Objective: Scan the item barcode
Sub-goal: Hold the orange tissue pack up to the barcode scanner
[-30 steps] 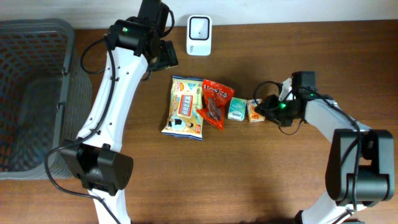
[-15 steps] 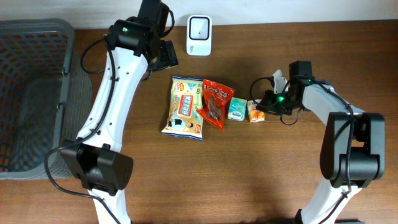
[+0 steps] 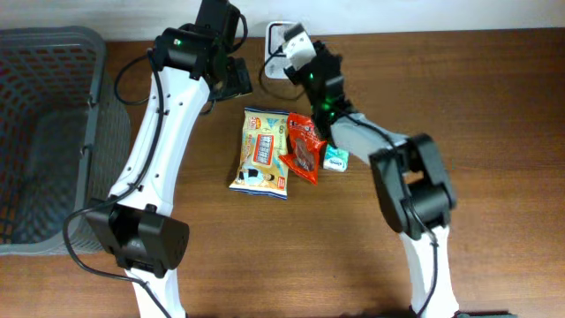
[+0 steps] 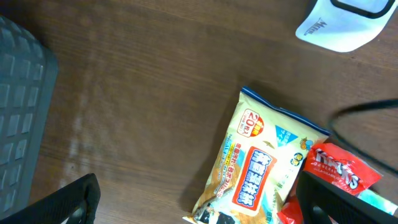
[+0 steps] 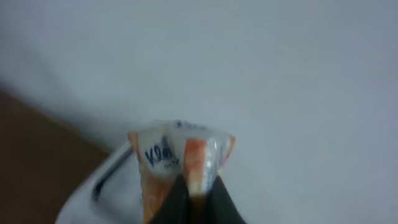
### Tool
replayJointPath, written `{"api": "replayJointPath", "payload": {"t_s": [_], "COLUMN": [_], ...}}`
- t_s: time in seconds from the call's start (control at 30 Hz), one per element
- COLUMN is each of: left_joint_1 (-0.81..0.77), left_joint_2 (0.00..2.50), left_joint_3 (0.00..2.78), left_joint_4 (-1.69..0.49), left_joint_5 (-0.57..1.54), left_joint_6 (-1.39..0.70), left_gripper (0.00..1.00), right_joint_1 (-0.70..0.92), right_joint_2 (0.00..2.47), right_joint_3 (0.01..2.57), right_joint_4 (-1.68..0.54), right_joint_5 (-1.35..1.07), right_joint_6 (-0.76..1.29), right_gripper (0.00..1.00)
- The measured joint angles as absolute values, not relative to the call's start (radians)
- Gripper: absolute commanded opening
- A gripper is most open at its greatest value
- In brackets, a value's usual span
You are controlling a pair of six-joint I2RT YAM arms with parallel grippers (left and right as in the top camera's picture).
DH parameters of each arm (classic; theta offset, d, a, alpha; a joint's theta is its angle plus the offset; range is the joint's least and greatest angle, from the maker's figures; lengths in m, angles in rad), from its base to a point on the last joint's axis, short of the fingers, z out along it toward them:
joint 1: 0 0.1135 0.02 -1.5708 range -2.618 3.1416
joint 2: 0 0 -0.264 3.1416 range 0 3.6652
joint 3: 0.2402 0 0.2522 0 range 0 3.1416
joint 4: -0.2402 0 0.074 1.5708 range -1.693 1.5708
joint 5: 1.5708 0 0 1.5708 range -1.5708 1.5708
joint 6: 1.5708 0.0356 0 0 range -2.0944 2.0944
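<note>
In the right tool (image 5: 189, 200), clenched shut, a small orange-and-white packet (image 5: 180, 155) with blue lettering, pinched at its lower part between the two dark fingertips and upright above them. Raised off the surface (image 3: 494, 106). Behind it in the wrist view only a pale, blurred background and a strip of brown at the lower left. Hard to tell there whether scanner or wall.

From overhead, right arm stretched across to the back edge of the surface, wrist end just over the right side of the white scanner (image 3: 275, 37). Packet itself not made out from that height — hidden by the wrist or too small.

Left tool (image 4: 202, 208) released, jaws spread wide, nothing between them. High over the surface near the back, just left of the scanner, with the upper end of a yellow snack bag (image 3: 261, 152) below it.

On the surface in a row: the yellow snack bag, then a red packet (image 3: 305, 146) overlapping its right edge, then a small teal packet (image 3: 336, 160) just beside the red one — all lower down than the held packet and apart from it. At the far left, a grey mesh basket (image 3: 53, 132).
</note>
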State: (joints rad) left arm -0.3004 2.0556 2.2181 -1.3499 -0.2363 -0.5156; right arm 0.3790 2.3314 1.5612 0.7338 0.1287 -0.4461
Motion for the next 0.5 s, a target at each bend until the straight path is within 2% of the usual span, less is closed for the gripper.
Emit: {"api": "replayJointPath", "payload": {"t_s": [0.2, 0.3, 0.4, 0.5], "left_joint_1": [-0.3, -0.3, -0.3, -0.3], "left_joint_2": [2.056, 2.056, 2.056, 2.056], "left_joint_3": [2.218, 2.218, 2.218, 2.218], "left_joint_4": [-1.351, -1.351, -1.353, -1.351], "left_joint_5": [-0.236, -0.236, -0.236, -0.236], "left_joint_6": [-0.516, -0.516, -0.516, -0.516], "left_gripper": [0.99, 0.99, 0.99, 0.99], "right_joint_1": [0.376, 0.366, 0.347, 0.34], "right_joint_2": [2.428, 2.433, 2.46, 2.506], "right_joint_3": [1.572, 1.68, 1.858, 1.906], "right_joint_4": [0.884, 0.84, 0.691, 0.63], "right_joint_5": [0.031, -0.019, -0.056, -0.066], "right_joint_6": [-0.794, -0.83, -0.803, -0.792], "right_gripper": [0.04, 0.04, 0.04, 0.04]}}
